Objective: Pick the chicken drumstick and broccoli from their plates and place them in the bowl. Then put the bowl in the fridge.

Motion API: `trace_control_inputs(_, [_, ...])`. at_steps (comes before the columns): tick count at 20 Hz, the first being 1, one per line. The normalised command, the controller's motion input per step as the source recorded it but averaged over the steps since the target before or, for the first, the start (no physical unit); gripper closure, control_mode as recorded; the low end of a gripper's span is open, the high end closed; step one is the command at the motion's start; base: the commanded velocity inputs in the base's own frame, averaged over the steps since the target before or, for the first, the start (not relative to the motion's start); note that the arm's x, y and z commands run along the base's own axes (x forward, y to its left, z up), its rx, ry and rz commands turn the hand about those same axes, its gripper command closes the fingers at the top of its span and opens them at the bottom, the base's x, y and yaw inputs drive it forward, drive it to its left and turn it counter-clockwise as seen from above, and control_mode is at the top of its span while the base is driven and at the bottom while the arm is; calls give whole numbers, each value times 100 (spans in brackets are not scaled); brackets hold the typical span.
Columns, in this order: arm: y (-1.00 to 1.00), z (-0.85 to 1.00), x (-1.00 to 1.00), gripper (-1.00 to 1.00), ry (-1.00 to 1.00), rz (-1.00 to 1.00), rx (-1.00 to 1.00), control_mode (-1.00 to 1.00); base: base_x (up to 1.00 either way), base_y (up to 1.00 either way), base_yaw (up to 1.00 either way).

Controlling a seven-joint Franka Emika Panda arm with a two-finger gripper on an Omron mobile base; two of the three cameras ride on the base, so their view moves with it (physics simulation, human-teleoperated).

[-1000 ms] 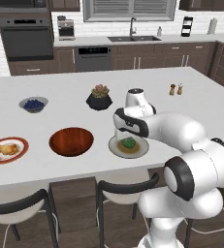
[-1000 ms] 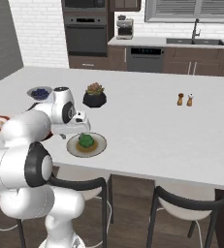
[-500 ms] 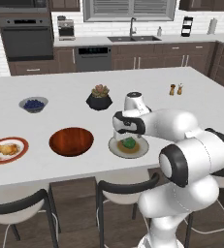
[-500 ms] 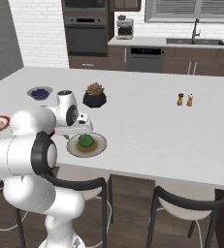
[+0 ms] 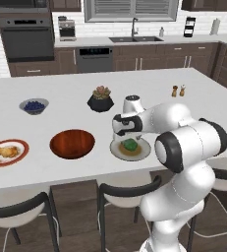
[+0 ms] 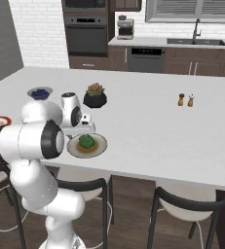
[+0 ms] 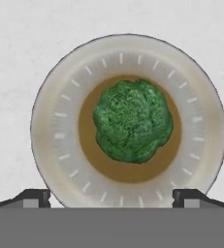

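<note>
White counter holds beige plate (image 7: 50,140); rounded broccoli (image 7: 133,127) sits centred, no clear long axis

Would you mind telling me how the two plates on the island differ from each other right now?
The beige plate is plain grey-beige with a brownish centre; the red-rimmed plate is white with a red-orange rim. The beige plate holds the broccoli; the red-rimmed plate holds the chicken drumstick. The open gripper hangs over the beige plate; the red-rimmed plate sits beyond the wooden bowl. Both are round, flat, and on the counter.
</note>
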Motion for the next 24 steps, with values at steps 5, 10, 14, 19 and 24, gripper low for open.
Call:
trace_control_inputs(5, [16, -26, 32, -100, 0, -6, 0, -100, 0, 0, 0])
trace_control_inputs(10, [7, -25, 37, -100, 0, -5, 0, -100, 0, 0, 0])
trace_control_inputs(14, [0, -16, 28, -100, 1, -7, 0, -100, 0, 0, 0])
trace_control_inputs(19, [-11, -13, 1, -100, 12, -9, -1, -100, 0, 0, 0])
trace_control_inputs(24, [-13, -19, -1, -100, 9, -3, -4, -100, 0, 0, 0])
